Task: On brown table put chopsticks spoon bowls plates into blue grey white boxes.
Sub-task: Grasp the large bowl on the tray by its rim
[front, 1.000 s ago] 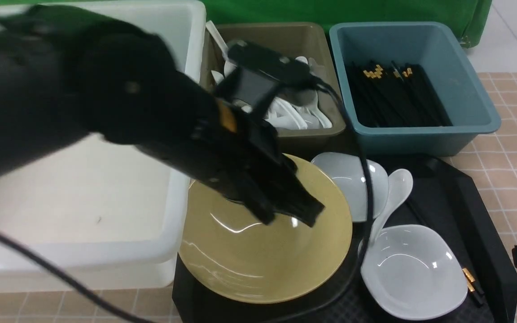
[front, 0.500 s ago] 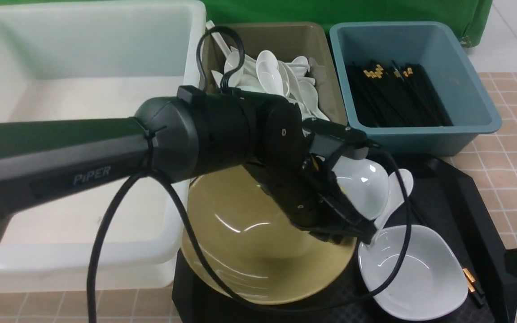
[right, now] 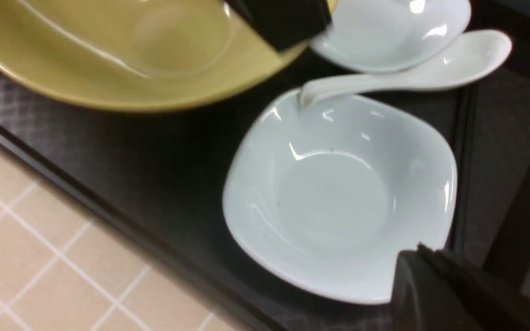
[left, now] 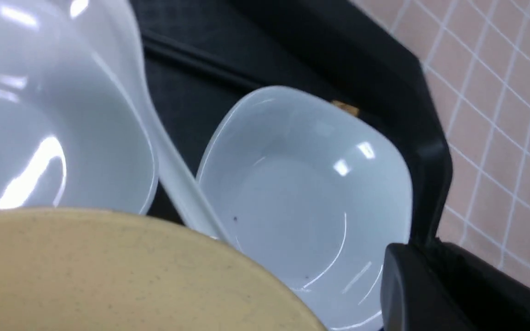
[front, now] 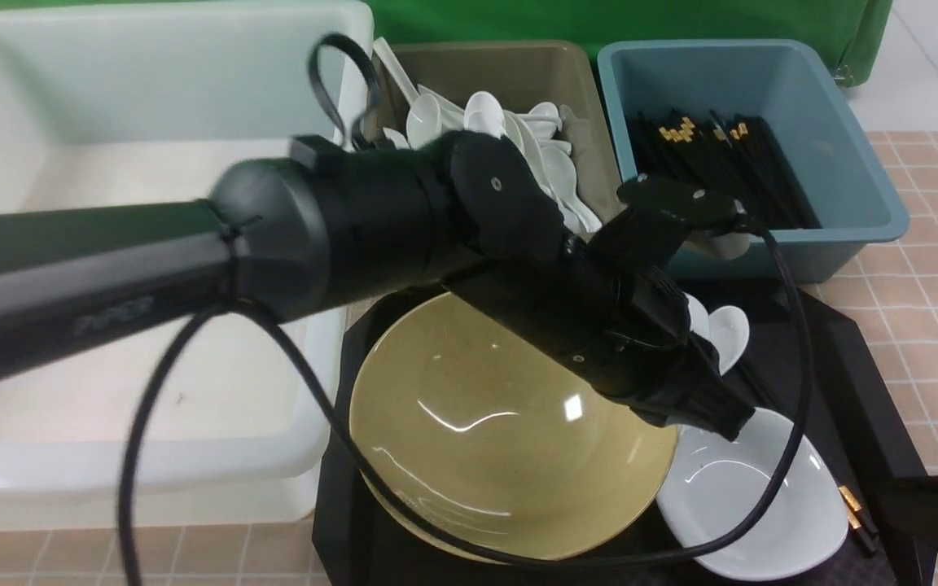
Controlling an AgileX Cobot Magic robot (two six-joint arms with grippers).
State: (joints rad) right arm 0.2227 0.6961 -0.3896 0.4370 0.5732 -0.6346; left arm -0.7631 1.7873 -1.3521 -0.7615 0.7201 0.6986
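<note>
**Left gripper shut at the yellow bowl's rim; tableware on the tray**

The brown tiled table (front: 933,244) lies under everything. The big translucent white tub (front: 151,464) is on my left. My left arm (front: 314,228) reaches across it from the left. The lettering on its link is too blurred for me to read.

The black tray (front: 852,358) sits in front of the two small bins. The yellow bowl (front: 477,439) is on the tray's left part, and in front view its right rim covers the left edge of the near white dish (front: 729,505).

The olive bin (front: 518,65) holds a pile of white spoons (front: 485,114). The teal bin (front: 868,203) beside it holds black chopsticks (front: 713,171) with gold ends.

The far white dish (right: 394,32) is mostly hidden behind the arm in front view. A single soup spoon (right: 453,64) lies between the two dishes, with its handle tip touching the near dish's rim. Loose chopsticks (front: 852,500), gold ends showing, lie just right of the near dish.

Left gripper (front: 717,419): jaws closed, tip at the bowl's right rim, gripping nothing I can see. Right gripper (front: 905,500): nearly closed, with nothing I can see in it, low by the tray's right edge.
</note>
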